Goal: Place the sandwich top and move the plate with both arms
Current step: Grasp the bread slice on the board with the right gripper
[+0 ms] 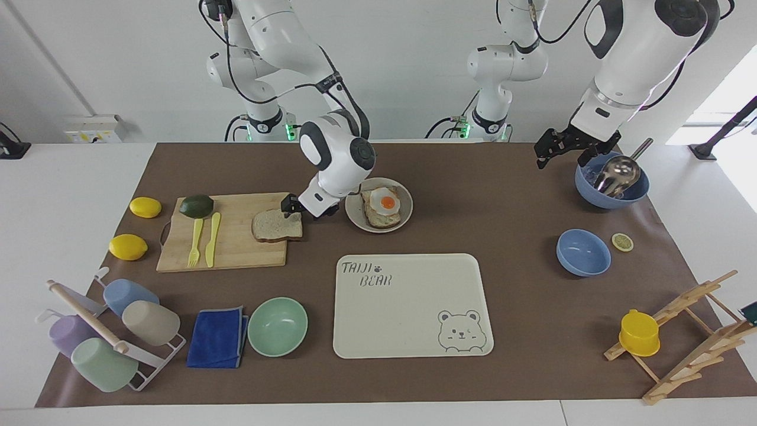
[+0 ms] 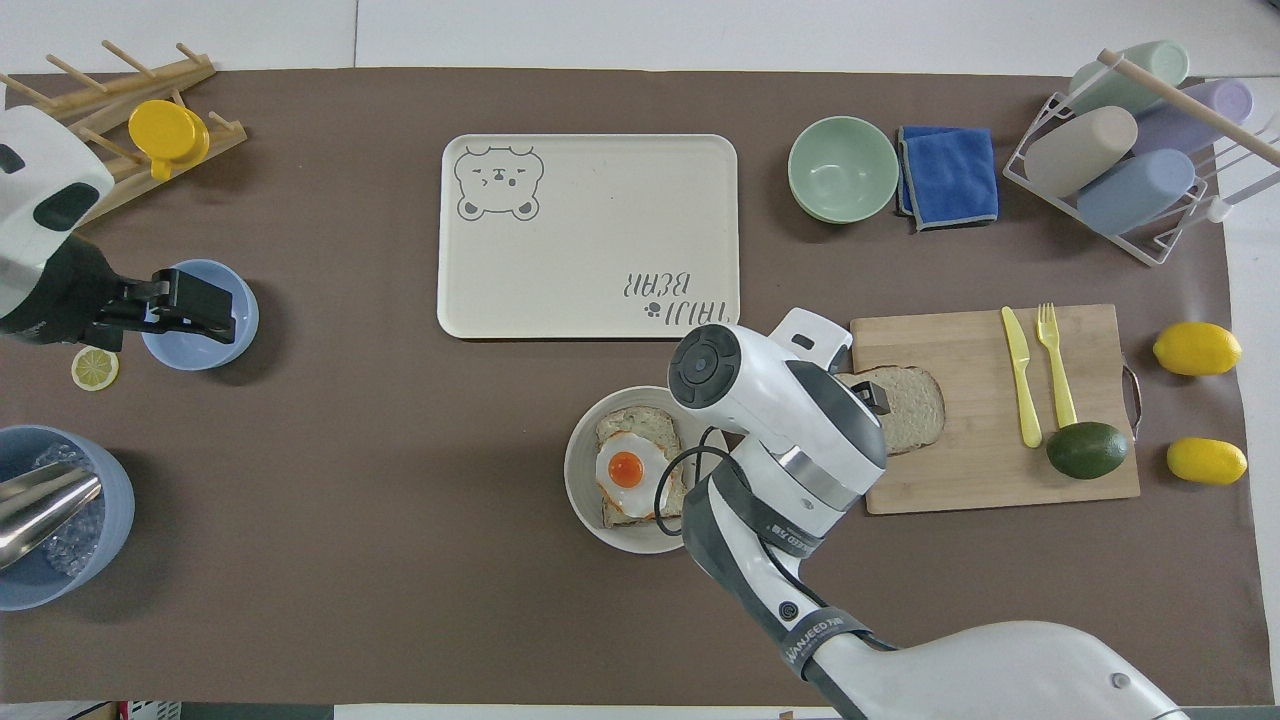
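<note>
Right gripper [image 1: 294,208] sits low at the sandwich top [image 1: 277,225] on the cutting board [image 1: 236,248]; whether its fingers grip, I cannot tell. Left gripper [image 1: 559,149] waits, fingers apart, beside the blue bowl [image 1: 612,198].

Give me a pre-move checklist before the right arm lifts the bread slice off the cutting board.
1. Right gripper at the sandwich top, at its edge toward the plate: ok.
2. Firm grip on the slice: cannot tell.
3. Slice lying flat on the cutting board: ok.
4. Plate beside the board, egg toast on it, nothing on top of the egg: ok.
5. Yellow fork and knife apart from the slice: ok.
6. Left gripper waiting open over the table beside the small empty blue bowl, away from the plate: ok.
</note>
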